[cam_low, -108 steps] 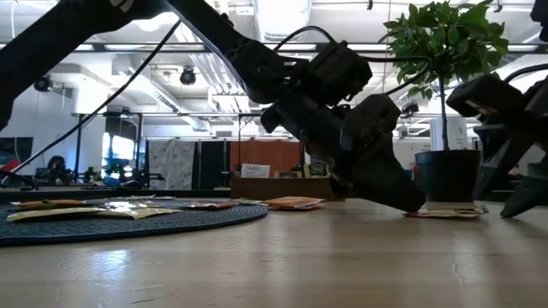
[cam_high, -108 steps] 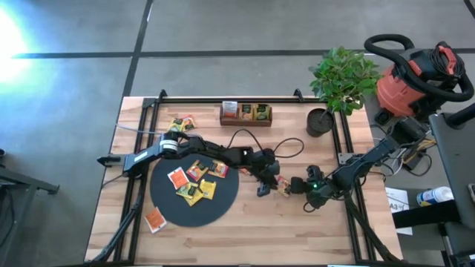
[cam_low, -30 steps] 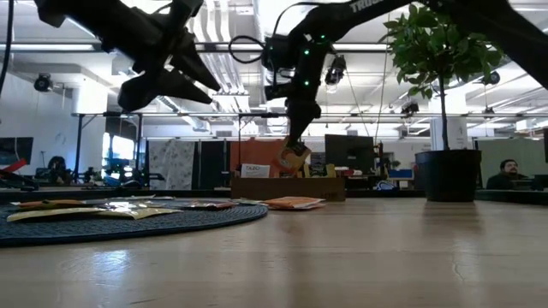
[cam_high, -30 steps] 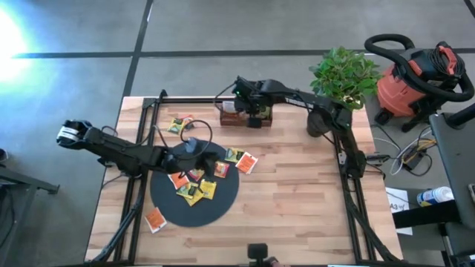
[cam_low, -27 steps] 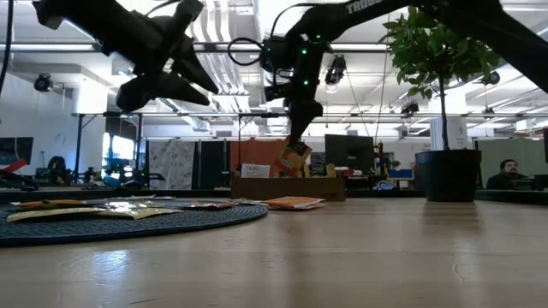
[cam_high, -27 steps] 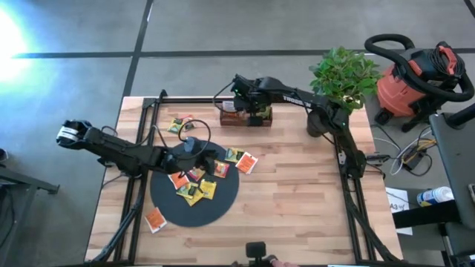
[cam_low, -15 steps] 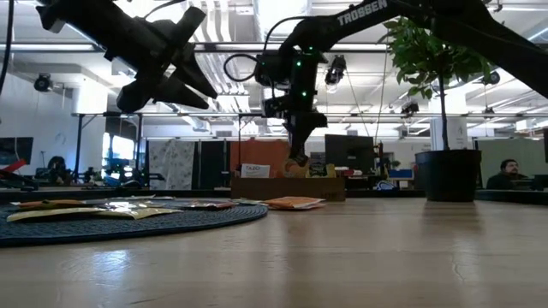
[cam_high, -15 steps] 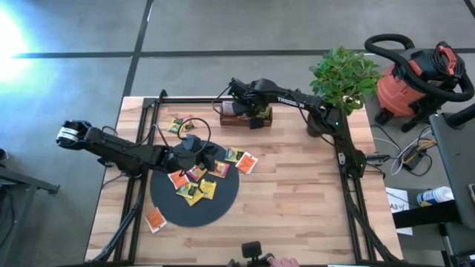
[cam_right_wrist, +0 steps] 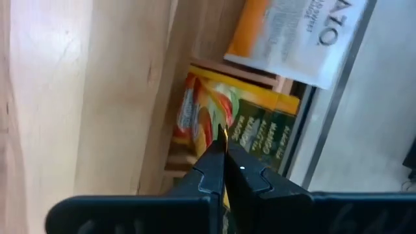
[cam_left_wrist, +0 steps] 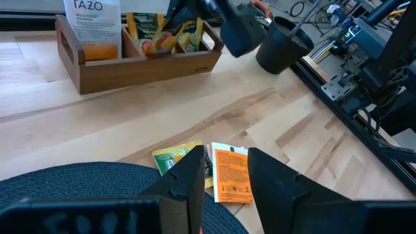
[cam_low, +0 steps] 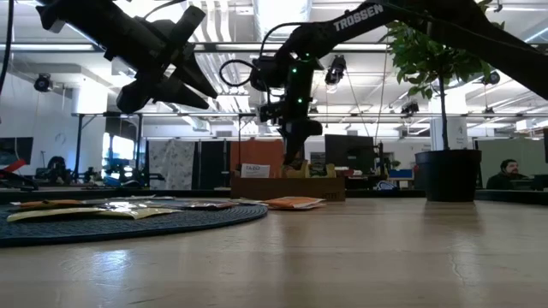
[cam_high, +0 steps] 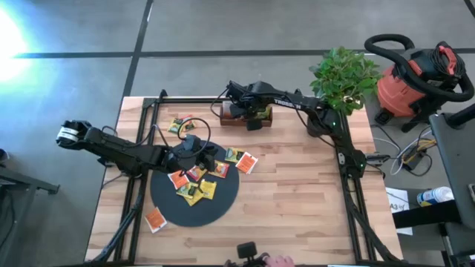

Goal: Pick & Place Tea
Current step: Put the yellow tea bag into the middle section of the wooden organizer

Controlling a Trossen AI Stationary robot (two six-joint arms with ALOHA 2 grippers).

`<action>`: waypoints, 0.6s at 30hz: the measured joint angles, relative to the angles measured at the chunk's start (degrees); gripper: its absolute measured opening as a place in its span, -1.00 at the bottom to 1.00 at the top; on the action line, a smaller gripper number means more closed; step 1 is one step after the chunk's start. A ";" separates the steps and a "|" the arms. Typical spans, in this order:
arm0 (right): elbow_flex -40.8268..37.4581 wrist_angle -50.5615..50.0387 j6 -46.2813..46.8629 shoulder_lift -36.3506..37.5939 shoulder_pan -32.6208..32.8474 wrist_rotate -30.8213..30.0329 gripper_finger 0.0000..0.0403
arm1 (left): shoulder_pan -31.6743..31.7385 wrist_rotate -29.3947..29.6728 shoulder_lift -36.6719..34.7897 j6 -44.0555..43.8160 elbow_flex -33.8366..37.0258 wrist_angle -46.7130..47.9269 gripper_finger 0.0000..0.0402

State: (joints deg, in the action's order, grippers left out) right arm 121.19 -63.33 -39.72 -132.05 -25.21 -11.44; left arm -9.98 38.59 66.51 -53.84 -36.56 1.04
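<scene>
I had lowered the right claw (cam_low: 295, 162) into the wooden tray (cam_high: 246, 113); its fingers stayed clamped on a tea packet (cam_right_wrist: 211, 120), now inside a compartment, so release seemed next; the left claw (cam_high: 210, 157) hung apart over the black disc (cam_high: 215, 208).

A white and orange tea packet (cam_left_wrist: 91, 26) standing in the end compartment of the wooden tray (cam_left_wrist: 140, 62) reads "TAZO" with "WILD SWEET ORANGE" beneath it. The right wrist view shows the same packet (cam_right_wrist: 305, 32) with part of "TAZO" sideways. In the low view, white capitals "TROSSEN" run along the right arm (cam_low: 358, 17). Print on the orange packet (cam_left_wrist: 231, 177) on the table, at about three o'clock of the black disc, is too small to read.
</scene>
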 joint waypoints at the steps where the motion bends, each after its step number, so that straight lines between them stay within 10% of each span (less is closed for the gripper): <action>1: 0.00 -0.02 -0.47 -0.26 0.10 0.00 -0.96 | 0.00 0.00 0.02 0.02 0.00 0.00 -0.44; 18: -0.35 5.86 0.27 -1.20 0.18 -0.75 -0.89 | 0.00 -0.58 0.00 0.21 0.17 0.02 -0.44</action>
State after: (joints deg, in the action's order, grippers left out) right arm 120.84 -57.47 -39.45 -133.25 -25.03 -12.19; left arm -9.98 38.01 66.51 -53.63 -36.38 1.06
